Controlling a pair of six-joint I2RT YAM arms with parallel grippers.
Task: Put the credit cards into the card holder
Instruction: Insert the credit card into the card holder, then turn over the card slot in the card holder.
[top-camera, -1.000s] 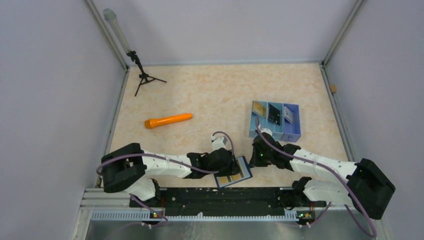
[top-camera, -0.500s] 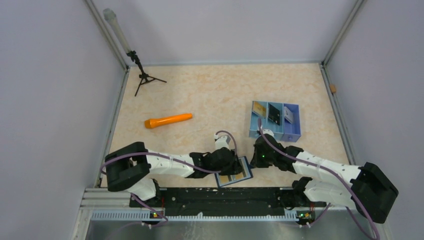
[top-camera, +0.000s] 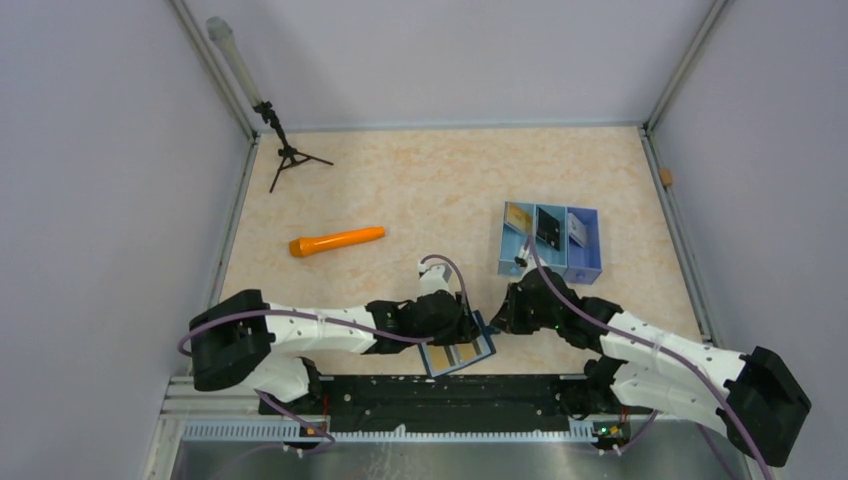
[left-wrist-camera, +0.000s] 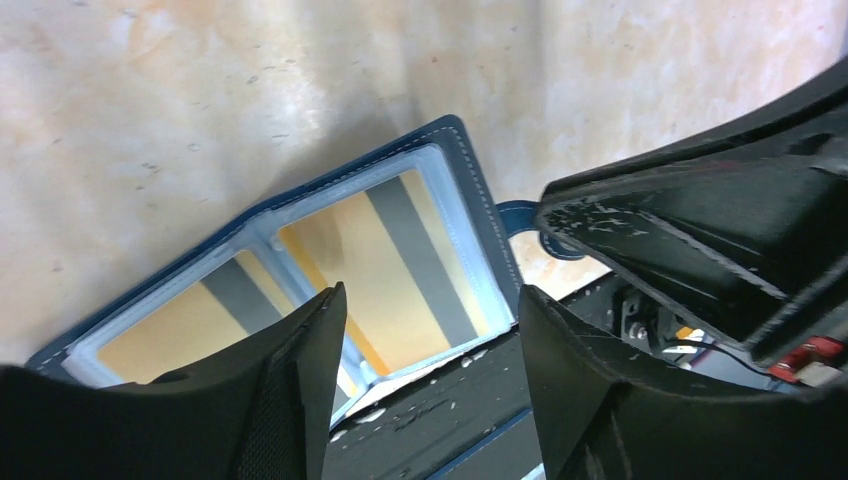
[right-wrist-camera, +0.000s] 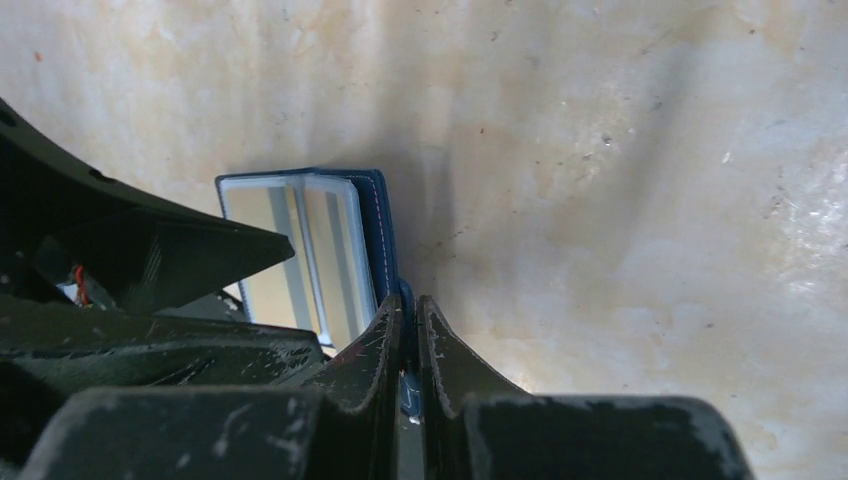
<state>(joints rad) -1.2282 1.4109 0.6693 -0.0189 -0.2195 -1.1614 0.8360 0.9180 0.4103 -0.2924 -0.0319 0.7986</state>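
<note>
**Wallet lay open at the near edge, pinched from the right**

The wallet (top-camera: 457, 355) lay spread open at the near edge of the table (top-camera: 420, 190), just ahead of the arm bases. Its pale inside faced up, and two gold cards (left-wrist-camera: 400, 270) sat side by side in its slots. The right gripper (right-wrist-camera: 410, 302) was clenched tight on the navy tab (left-wrist-camera: 510, 212) at the wallet's right side, with blue showing between its fingers. The left gripper (left-wrist-camera: 430, 293) hung over the open wallet with its fingers parted wide, gripping nothing. Whether they touched it, I couldn't tell.

Farther back on the right sat the blue tray (top-camera: 583, 268), well apart from the wallet. It held a gold card (top-camera: 517, 217), a black card (top-camera: 548, 227) and a white card (top-camera: 577, 229), left to right, one to a compartment. An orange torch (top-camera: 337, 241) lay out on the left.
</note>
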